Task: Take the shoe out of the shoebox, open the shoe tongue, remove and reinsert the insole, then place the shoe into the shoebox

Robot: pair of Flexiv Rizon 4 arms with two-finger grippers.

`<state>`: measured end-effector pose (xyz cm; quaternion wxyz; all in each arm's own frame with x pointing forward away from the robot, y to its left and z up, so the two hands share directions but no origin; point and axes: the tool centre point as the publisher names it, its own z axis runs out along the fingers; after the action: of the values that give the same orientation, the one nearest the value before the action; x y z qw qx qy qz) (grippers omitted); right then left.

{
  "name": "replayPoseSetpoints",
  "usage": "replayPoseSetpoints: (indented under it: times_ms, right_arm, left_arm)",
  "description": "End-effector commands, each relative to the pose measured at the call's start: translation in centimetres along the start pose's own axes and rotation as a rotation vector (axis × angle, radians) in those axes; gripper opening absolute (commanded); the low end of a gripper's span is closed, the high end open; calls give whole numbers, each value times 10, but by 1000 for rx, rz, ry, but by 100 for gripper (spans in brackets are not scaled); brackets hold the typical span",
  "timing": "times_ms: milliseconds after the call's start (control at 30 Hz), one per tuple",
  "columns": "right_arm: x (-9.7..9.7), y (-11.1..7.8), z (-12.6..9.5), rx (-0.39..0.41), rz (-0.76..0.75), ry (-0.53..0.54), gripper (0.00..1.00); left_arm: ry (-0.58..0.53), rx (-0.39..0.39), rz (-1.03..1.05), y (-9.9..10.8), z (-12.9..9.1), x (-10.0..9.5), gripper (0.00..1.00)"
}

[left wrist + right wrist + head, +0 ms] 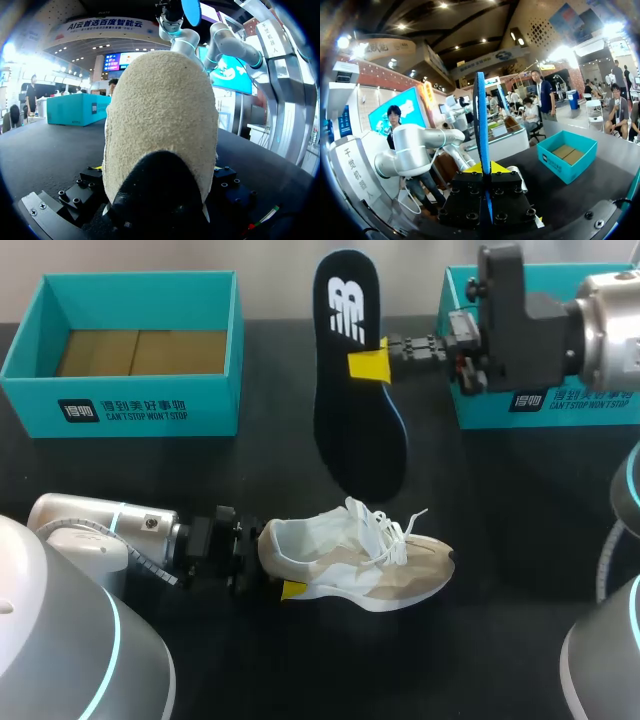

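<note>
Just right of the open teal cardboard shoebox [120, 405], a dark navy foam insole [350, 430] with a white logo is held off the black table [150, 480]. Its printed end points away from the robot. The right gripper [372, 362] comes in from further right of the shoebox and is closed on the insole's edge. In the right wrist view its [484, 170] two yellow tips press the thin insole [480, 115] from both sides, and the insole stands edge-on straight ahead of the fingers. That view also shows the shoebox [560, 167] beyond the gripper, with brown cardboard on its floor.

Nearer the robot than the shoebox, and off to its right, a beige and white lace-up sneaker [370, 570] lies outside the box. Its toe points away from the shoebox's side of the table and its white laces hang loose. The left gripper [272, 565] is at the heel and narrowed around it. One yellow tip shows under the heel and the other is hidden by the sneaker. In the left wrist view the textured heel [160, 125] fills the space between the finger mounts, so the grip looks closed on it.

Well to the right of the shoebox, past the insole, a second teal cardboard box [480, 410] stands partly behind the right arm.
</note>
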<state>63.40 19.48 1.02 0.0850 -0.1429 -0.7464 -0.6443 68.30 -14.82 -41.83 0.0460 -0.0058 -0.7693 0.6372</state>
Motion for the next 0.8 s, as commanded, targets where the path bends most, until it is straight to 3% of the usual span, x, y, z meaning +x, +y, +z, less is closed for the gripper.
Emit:
replayPoseSetpoints:
  times_ms: [33,200,667,800]
  right_arm:
    - [36,-7,-44,17,24,-22,0]
    - [49,-17,-60,21,87,-35,0]
    - [49,-17,-60,21,87,-35,0]
    - [41,-13,-61,25,94,-19,0]
  left_arm:
    - [-1,-1,0,0,0,0,0]
    - [-1,-1,0,0,0,0,0]
    - [-1,-1,0,0,0,0,0]
    - [-1,-1,0,0,0,0,0]
